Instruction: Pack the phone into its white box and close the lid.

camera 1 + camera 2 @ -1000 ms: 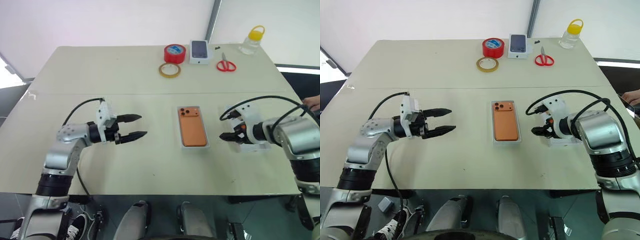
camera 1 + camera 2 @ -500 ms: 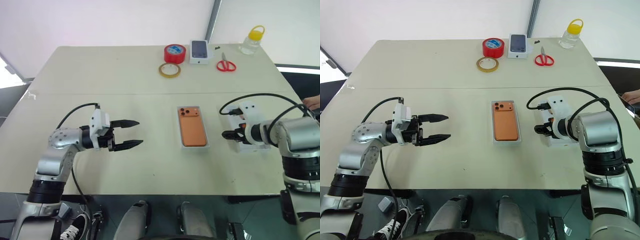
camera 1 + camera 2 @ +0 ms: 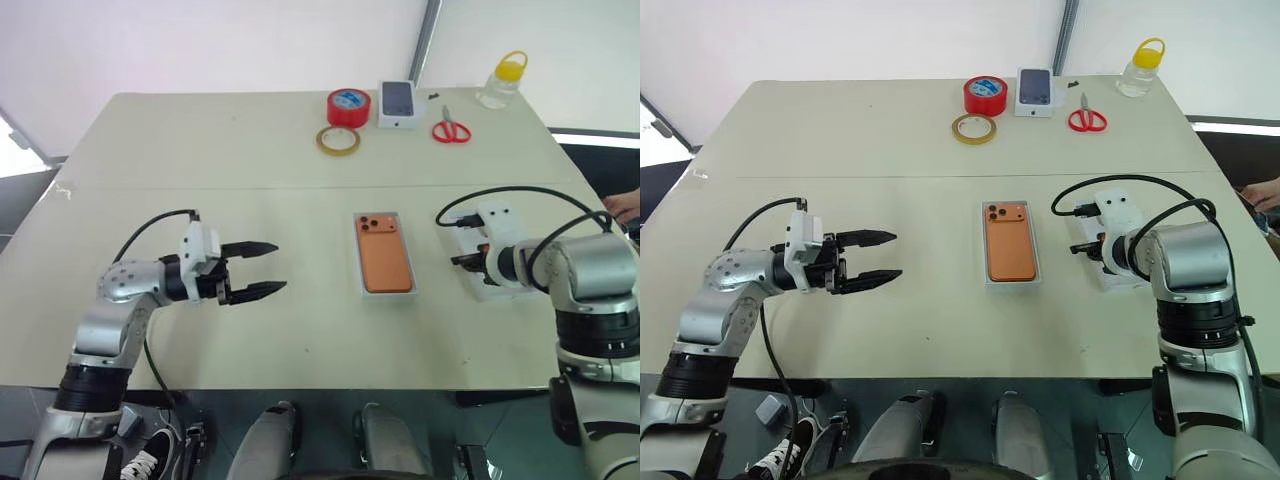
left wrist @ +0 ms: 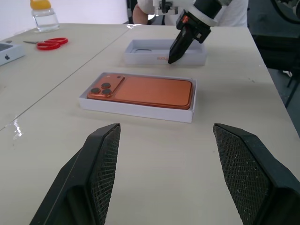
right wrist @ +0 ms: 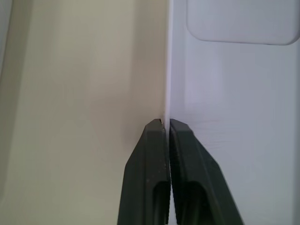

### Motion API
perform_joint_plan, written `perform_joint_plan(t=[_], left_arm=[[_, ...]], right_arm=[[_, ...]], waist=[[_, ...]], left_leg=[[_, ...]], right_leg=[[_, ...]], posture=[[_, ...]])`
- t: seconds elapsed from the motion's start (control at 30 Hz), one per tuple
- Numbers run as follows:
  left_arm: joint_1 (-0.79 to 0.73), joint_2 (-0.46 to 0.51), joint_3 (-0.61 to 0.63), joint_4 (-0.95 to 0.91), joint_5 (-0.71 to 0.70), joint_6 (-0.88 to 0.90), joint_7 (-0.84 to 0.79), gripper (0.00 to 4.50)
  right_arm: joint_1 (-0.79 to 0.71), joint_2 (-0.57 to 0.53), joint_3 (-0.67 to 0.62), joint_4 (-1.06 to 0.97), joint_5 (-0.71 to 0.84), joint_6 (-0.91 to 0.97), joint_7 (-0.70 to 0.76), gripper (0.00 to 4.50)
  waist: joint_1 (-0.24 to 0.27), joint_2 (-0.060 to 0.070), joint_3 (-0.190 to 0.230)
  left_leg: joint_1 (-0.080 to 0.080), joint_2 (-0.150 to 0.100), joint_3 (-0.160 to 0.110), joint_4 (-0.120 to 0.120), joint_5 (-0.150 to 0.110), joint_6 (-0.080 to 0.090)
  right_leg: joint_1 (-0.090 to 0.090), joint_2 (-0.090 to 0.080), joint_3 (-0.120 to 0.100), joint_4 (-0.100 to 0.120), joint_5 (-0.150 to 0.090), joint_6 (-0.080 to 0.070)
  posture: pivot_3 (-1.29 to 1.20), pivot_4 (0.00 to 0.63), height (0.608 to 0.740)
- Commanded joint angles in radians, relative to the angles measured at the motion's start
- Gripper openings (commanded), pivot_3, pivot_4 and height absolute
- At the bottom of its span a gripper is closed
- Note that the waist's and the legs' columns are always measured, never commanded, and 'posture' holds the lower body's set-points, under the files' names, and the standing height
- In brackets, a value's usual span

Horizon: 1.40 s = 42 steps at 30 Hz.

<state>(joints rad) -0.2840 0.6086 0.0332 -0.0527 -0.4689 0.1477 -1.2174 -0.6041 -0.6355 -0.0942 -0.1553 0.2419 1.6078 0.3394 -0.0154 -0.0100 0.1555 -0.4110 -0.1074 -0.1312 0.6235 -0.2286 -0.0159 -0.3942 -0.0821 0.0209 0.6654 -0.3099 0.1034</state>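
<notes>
Right pincer pinches the lid's near-left wall, left pincer released; lift and flip it, then lower squarely over the phone in the white box

red tape roll, tan tape ring, red scissors, yellow-capped bottle

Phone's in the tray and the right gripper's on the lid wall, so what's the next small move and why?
Probably lift the lid and carry it over the phone. The right gripper is shut on the lid's thin wall, the phone already lies in the white box, and the lid sits open side up beside it, so it likely needs flipping.
</notes>
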Motion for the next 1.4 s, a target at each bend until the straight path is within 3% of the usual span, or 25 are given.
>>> perform_joint_plan(t=[0.03,0.2,0.33,0.47,0.53,0.6,0.73,0.87,1.0,1.1,1.27,1.37,1.4], left_arm=[[-0.007,0.01,0.014,-0.029,-0.007,-0.008,0.007,3.36],[-0.02,0.0,0.021,-0.016,0.0,-0.018,0.035,3.36],[-0.042,-0.01,0.033,0.004,-0.006,-0.009,0.074,3.36],[-0.051,-0.014,0.033,0.005,-0.018,0.016,0.097,3.36],[-0.054,-0.02,0.029,0.005,-0.018,0.035,0.113,3.36],[-0.064,-0.04,0.029,0.01,-0.017,0.048,0.145,3.36],[-0.073,-0.063,0.041,0.0,-0.019,0.065,0.189,3.36],[-0.066,-0.064,0.052,-0.008,-0.021,0.074,0.208,3.36],[-0.073,-0.065,0.064,-0.025,-0.039,0.106,0.23,3.36],[-0.08,-0.069,0.069,-0.035,-0.06,0.133,0.247,3.36],[-0.075,-0.085,0.058,-0.059,-0.098,0.19,0.263,3.36],[-0.065,-0.117,0.038,-0.077,-0.134,0.249,0.281,2.51],[-0.059,-0.125,0.026,-0.083,-0.137,0.262,0.28,2.0]], right_arm=[[-0.023,0.025,-0.041,-0.007,-0.006,0.007,-0.031,0.02],[-0.11,0.104,-0.129,0.008,-0.005,-0.078,-0.062,0.02],[-0.147,0.131,-0.122,0.007,0.043,-0.231,-0.005,0.02],[-0.2,0.248,-0.205,0.032,0.139,-0.248,0.033,0.02],[-0.218,0.277,-0.169,0.052,0.161,-0.277,0.059,0.02],[-0.189,0.287,-0.069,0.044,0.119,-0.442,0.08,0.02],[-0.159,0.37,-0.082,-0.013,0.237,-0.411,0.125,0.02],[-0.183,0.549,-0.286,-0.053,0.482,-0.218,0.105,0.02],[-0.234,0.74,-0.49,-0.038,0.613,-0.032,0.0,0.02],[-0.153,0.798,-0.47,-0.064,0.717,0.007,-0.079,0.02],[-0.012,0.781,-0.403,-0.043,0.853,0.007,-0.223,0.02],[-0.018,0.78,-0.445,-0.01,0.866,0.007,-0.282,0.0],[-0.028,0.781,-0.466,0.009,0.87,0.007,-0.3,0.0]], waist=[[-0.002,0.0,0.0],[-0.006,0.002,0.001],[-0.002,0.002,0.001],[-0.004,0.002,0.001],[-0.005,0.002,0.001],[-0.004,0.002,0.001],[-0.005,0.002,0.001],[-0.005,0.002,0.001],[-0.005,0.003,0.001],[-0.003,0.003,0.001],[-0.005,0.003,0.001],[-0.013,0.003,0.001],[-0.017,0.003,0.001]], left_leg=[[0.0,0.0,0.0,0.0,0.0,0.0],[0.0,0.0,0.0,0.0,0.0,0.0],[0.0,0.0,0.001,-0.001,0.0,0.0],[0.0,0.0,0.001,-0.002,0.0,0.0],[0.0,0.0,0.001,-0.001,0.0,0.0],[0.0,0.0,0.001,-0.001,0.0,0.0],[0.0,0.0,0.001,-0.002,0.0,0.0],[0.0,0.0,0.001,-0.002,0.001,-0.001],[0.0,0.0,0.0,-0.002,0.001,-0.001],[0.0,0.0,0.0,-0.002,0.001,-0.001],[0.0,0.0,0.001,-0.003,0.001,-0.001],[0.0,0.0,0.001,-0.004,0.001,-0.002],[0.0,0.0,0.001,-0.004,0.002,-0.002]], right_leg=[[0.0,0.0,0.0,0.0,0.0,0.0],[-0.001,0.0,0.001,0.001,0.0,0.0],[-0.002,0.0,0.001,0.001,0.0,0.0],[-0.001,0.001,0.001,0.001,0.0,0.0],[-0.002,0.001,0.001,0.001,0.0,0.0],[-0.002,0.001,0.001,0.001,0.0,0.0],[-0.002,0.001,0.001,0.001,0.0,0.0],[-0.003,0.001,0.001,0.002,0.0,0.0],[-0.003,0.001,0.001,0.003,0.001,-0.001],[-0.004,0.001,0.001,0.003,0.001,-0.001],[-0.004,0.0,0.002,0.002,0.001,-0.001],[-0.005,0.001,0.003,0.004,0.001,-0.001],[-0.005,0.001,0.003,0.005,0.001,-0.001]], posture=[[0.0,0.15,0.74],[0.0,0.15,0.74],[0.0,0.15,0.74],[0.0,0.15,0.74],[0.0,0.15,0.74],[0.0,0.15,0.74],[0.0,0.15,0.74],[0.0,0.15,0.74],[0.0,0.15,0.74],[0.0,0.15,0.74],[0.0,0.15,0.74],[0.0,0.15,0.74],[0.0,0.15,0.74]])
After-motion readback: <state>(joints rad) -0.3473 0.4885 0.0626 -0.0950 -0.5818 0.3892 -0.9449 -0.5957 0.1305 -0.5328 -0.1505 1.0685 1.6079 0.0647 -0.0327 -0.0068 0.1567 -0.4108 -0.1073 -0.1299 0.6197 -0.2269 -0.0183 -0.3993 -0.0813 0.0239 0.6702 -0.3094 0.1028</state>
